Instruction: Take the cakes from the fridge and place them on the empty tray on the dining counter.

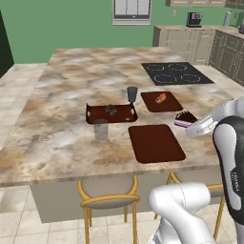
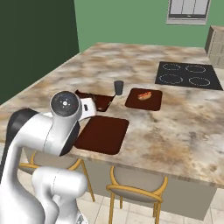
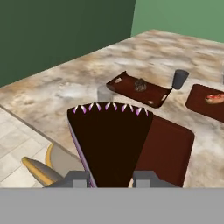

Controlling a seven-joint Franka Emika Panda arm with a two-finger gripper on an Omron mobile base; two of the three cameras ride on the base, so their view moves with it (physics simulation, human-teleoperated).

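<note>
Dark cake in claw, nr tray edge

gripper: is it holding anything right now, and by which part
Yes: the gripper holds the dark, purple-trimmed wedge of cake, its fingers clamped on the slice's narrow pointed end.

Small dark lettering runs along the robot arm, too blurred to read.

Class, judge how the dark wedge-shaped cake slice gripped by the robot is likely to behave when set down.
The dark wedge-shaped cake slice probably deforms easily, so the gripper pinching it may dent it. Its flat underside likely sits stably on the plain red-brown tray; rolling seems unlikely.
</note>
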